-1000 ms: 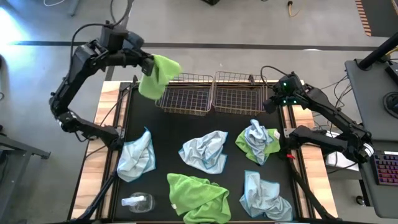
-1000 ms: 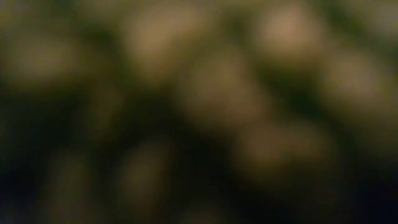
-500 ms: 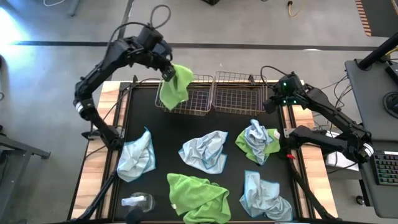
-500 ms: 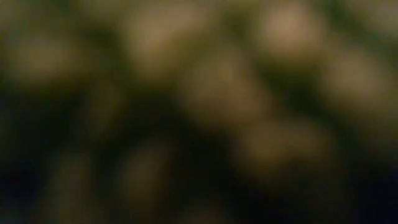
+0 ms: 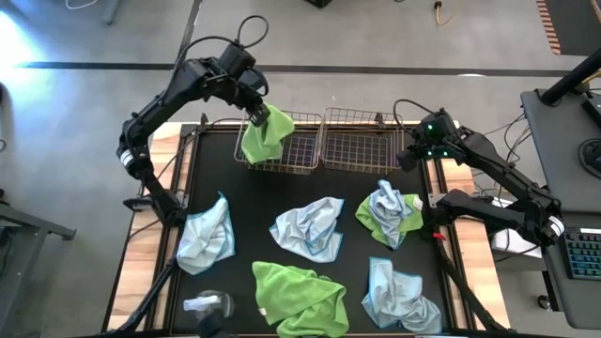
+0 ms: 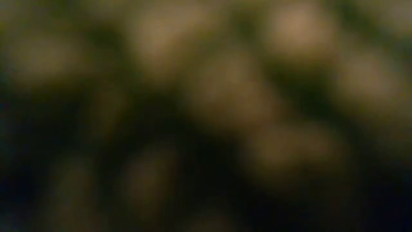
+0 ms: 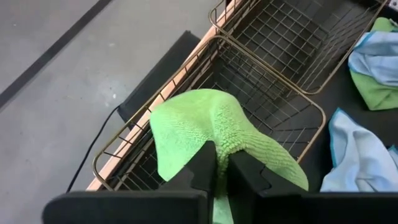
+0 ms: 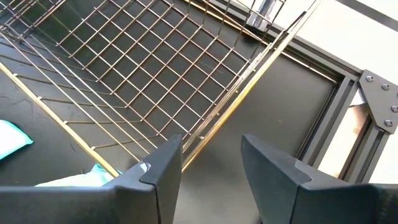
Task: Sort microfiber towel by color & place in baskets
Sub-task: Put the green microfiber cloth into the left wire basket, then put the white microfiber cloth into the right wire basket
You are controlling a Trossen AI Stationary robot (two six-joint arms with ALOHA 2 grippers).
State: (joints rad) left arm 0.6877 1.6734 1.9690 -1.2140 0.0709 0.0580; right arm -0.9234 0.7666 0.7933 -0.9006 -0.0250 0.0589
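My left gripper (image 5: 255, 113) is shut on a lime green towel (image 5: 266, 134) over the left end of the left wire basket (image 5: 282, 143). The right basket (image 5: 362, 141) stands beside it, and both lie at the table's far edge. My right gripper (image 5: 409, 156) waits open at the right basket's right end, touching nothing; its wrist view shows the basket mesh (image 8: 143, 68) ahead of the open gripper (image 8: 211, 149). Loose on the black mat lie three pale blue towels (image 5: 207, 235) (image 5: 308, 228) (image 5: 399, 300), a lime green one (image 5: 299, 296), and a blue one on a green one (image 5: 388, 214). My left gripper (image 7: 222, 155) pinches a bunched fold of the lime green towel (image 7: 225, 135) between its two fingers, coming from above and slanting down. The towel hangs slack below the fingers over the left basket (image 7: 261, 93). I cannot tell whether its lower end touches the mesh.
A clear plastic bottle (image 5: 207, 303) lies at the mat's near left corner. Wooden table strips (image 5: 141, 253) flank the mat on both sides. The low view is a blur and shows nothing usable. Bare mat lies between the baskets and the towels.
My left gripper has swung from beyond the left basket's far left corner toward the table's right and lowered, carrying the green towel over the basket's left end. The towel now hangs lower and narrower than before. The right arm has kept still.
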